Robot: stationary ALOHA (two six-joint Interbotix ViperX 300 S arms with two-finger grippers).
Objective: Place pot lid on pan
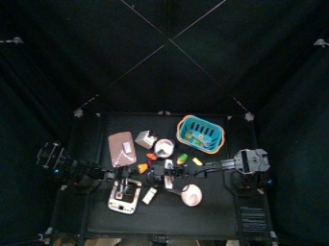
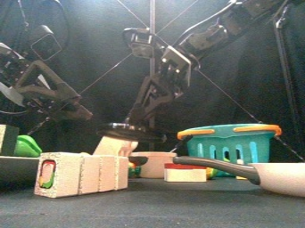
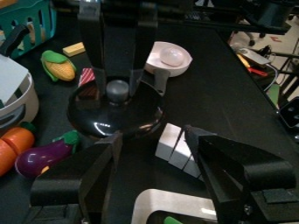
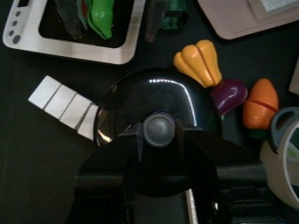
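Observation:
The pot lid point(image 4: 158, 92) is a glossy black dome with a grey knob; it also shows in the left wrist view point(image 3: 111, 118) and in the front view point(image 2: 119, 127). My right gripper point(image 4: 158, 131) is shut on the knob and holds the lid above the table. The pan point(image 3: 172, 57) is pale pinkish-white and round, with a long handle. It lies apart from the lid, near the front right in the top view point(image 1: 191, 195) and large in the front view point(image 2: 276, 176). My left gripper point(image 3: 152, 175) is open and empty, close beside the lid.
A white sliced block point(image 4: 65, 103) lies beside the lid. A yellow-orange vegetable point(image 4: 197, 61), an eggplant point(image 4: 228, 94) and a carrot point(image 4: 260, 103) lie on the other side. A teal basket point(image 1: 201, 130), a pink tray point(image 1: 122, 144) and a white cup point(image 1: 145, 140) stand further back.

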